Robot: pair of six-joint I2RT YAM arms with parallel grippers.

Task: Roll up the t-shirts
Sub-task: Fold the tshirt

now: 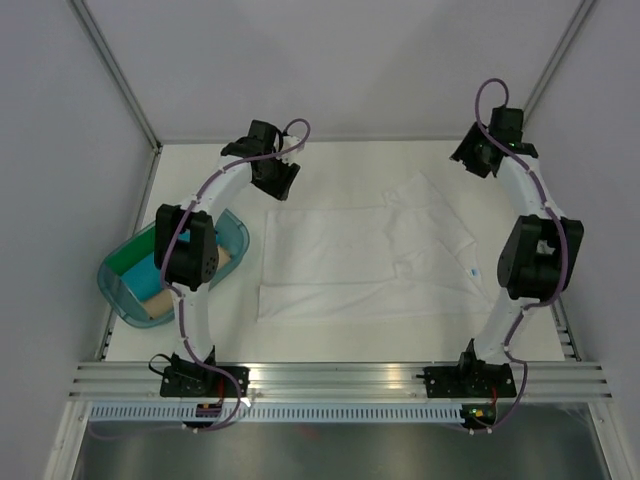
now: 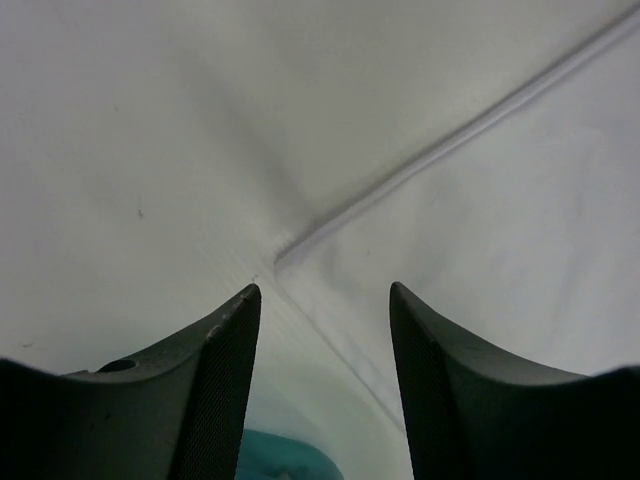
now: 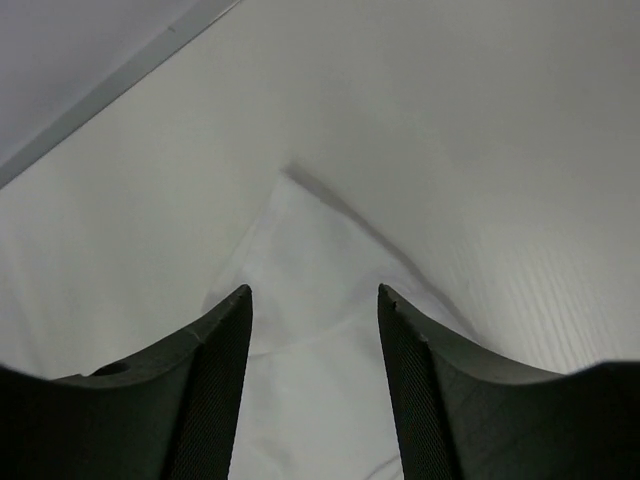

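Note:
A plain white t-shirt [image 1: 350, 262] lies spread flat on the table, its blue neck label [image 1: 472, 271] toward the right. My left gripper [image 1: 272, 170] hovers open over the shirt's far left corner; in the left wrist view that corner of the shirt [image 2: 470, 250] lies just beyond the empty left gripper [image 2: 322, 288]. My right gripper [image 1: 480, 155] hangs open behind the far sleeve. In the right wrist view the sleeve's pointed tip [image 3: 310, 260] lies between and beyond the fingers of the right gripper [image 3: 313, 290], untouched. Green [image 1: 130, 262], turquoise [image 1: 165, 272] and tan [image 1: 160, 305] rolls sit in the tub.
A translucent teal plastic tub [image 1: 238, 232] stands at the table's left edge beside the left arm; its rim shows low in the left wrist view [image 2: 285, 458]. White walls close the back and sides. An aluminium rail [image 1: 340, 378] runs along the near edge.

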